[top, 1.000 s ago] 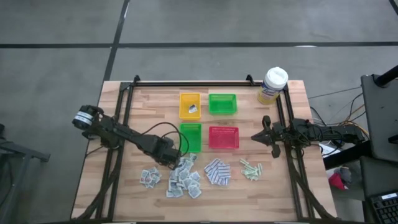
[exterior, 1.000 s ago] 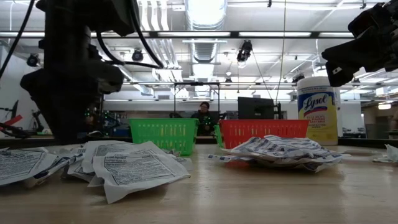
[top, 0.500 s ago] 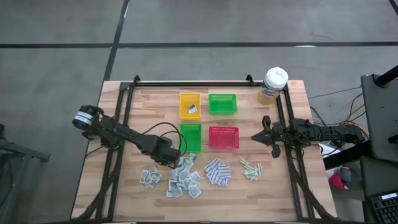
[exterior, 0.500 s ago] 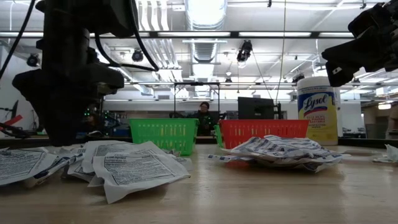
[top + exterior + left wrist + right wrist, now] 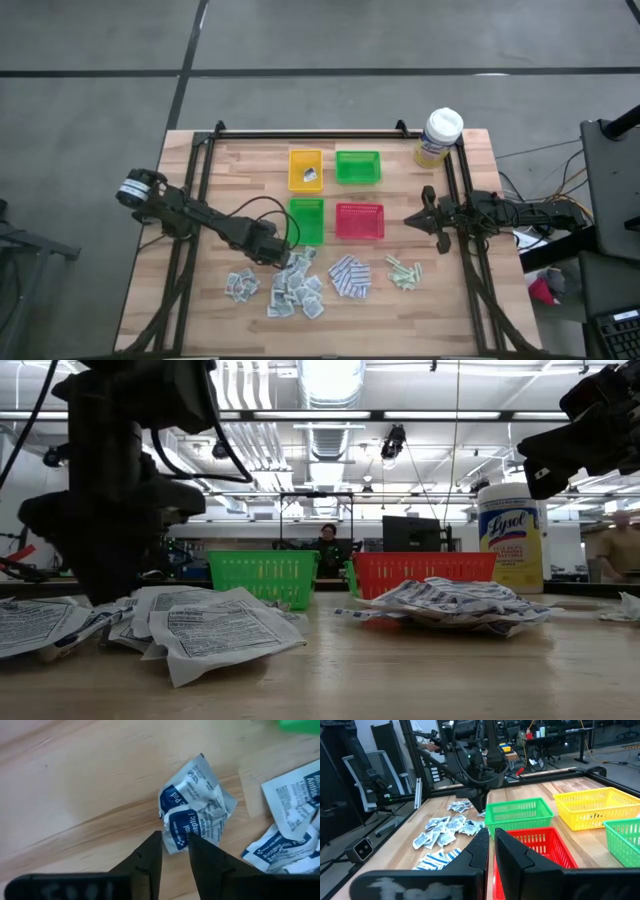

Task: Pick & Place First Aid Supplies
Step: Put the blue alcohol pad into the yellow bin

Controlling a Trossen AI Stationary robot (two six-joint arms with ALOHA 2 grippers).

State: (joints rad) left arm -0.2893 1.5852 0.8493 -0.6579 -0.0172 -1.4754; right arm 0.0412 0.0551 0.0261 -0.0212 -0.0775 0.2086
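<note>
Nearest the table's front edge lie the first aid supplies: a small cluster of white-grey sachets [image 5: 240,286] at about 7 o'clock from the table's middle, a larger heap [image 5: 297,289] just beside it at 6 o'clock, blue-and-white pads [image 5: 350,276] toward 5 o'clock, and pale green strips [image 5: 403,271] at 4 o'clock. The left gripper [image 5: 283,260] reaches in low from 9 o'clock, arm stretched nearly flat across the wood, its tip at the far edge of the larger heap. Its fingers [image 5: 150,855] stand part open just over a crumpled sachet [image 5: 195,810]. Beyond stand a green tray [image 5: 307,220] and a red tray [image 5: 359,221], then a yellow tray [image 5: 306,169] and a second green tray [image 5: 358,166]. The right gripper [image 5: 412,220] waits at 3 o'clock, pointing inward, fingers pressed together on nothing.
</note>
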